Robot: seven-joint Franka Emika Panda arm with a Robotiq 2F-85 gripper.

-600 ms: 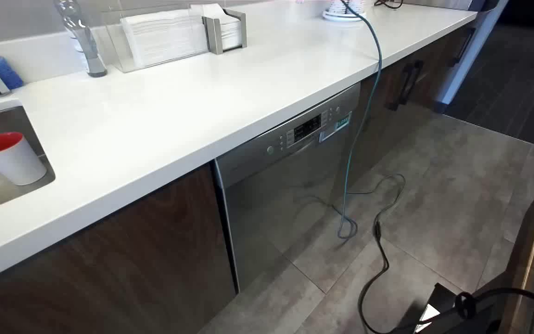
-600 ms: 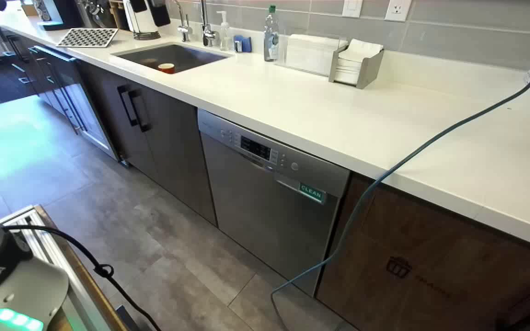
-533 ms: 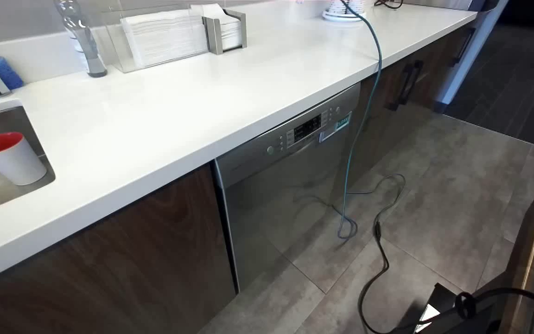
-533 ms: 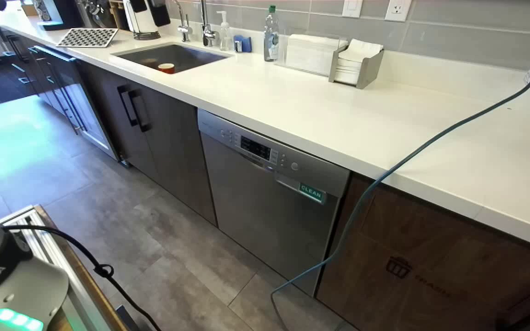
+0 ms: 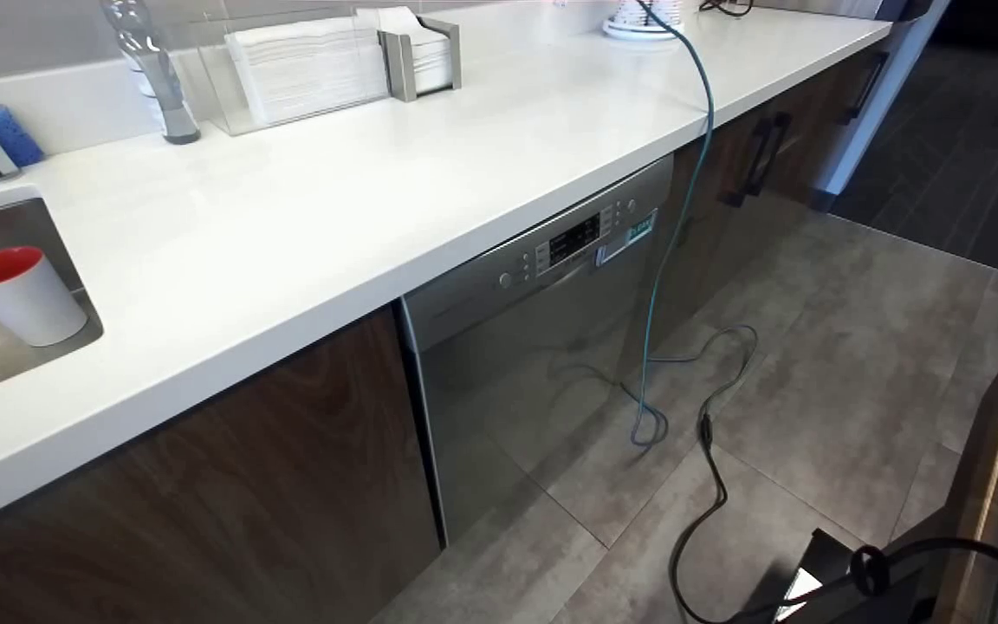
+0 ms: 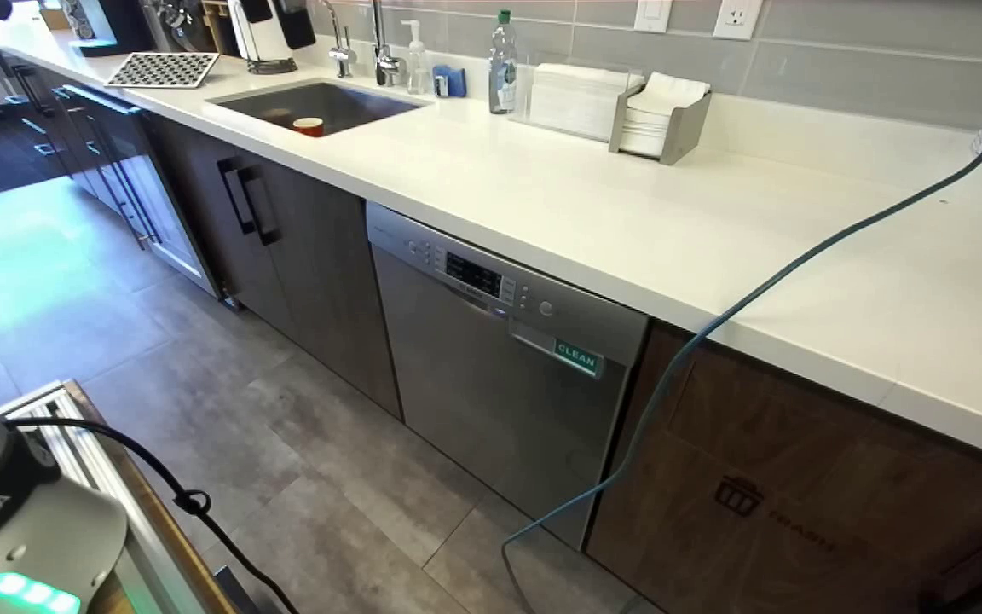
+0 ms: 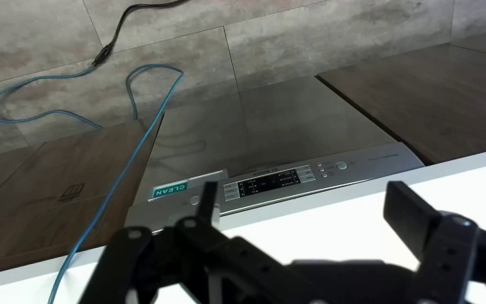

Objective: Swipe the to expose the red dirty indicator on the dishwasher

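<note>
The dishwasher is a steel front under the white counter, in both exterior views (image 5: 516, 381) (image 6: 491, 384) and in the wrist view (image 7: 276, 122). A slim sign holder (image 6: 532, 340) on its upper edge bears a green CLEAN label (image 6: 577, 356); the label also shows in the wrist view (image 7: 170, 190), upside down. No red dirty indicator shows. My gripper (image 7: 302, 200) is open and empty, its fingers wide apart. In the wrist view it appears over the counter edge, with the left finger overlapping the panel beside the label. The gripper is outside exterior view 1, but its fingers show at the top edge of exterior view 2.
A blue cable (image 6: 653, 418) hangs across the counter edge beside the dishwasher's label end and also shows in the wrist view (image 7: 129, 164). The counter (image 5: 499, 165) overhangs the dishwasher. Napkin holders (image 6: 666, 119) stand at the back. A red-lined cup (image 5: 27, 299) is in the sink.
</note>
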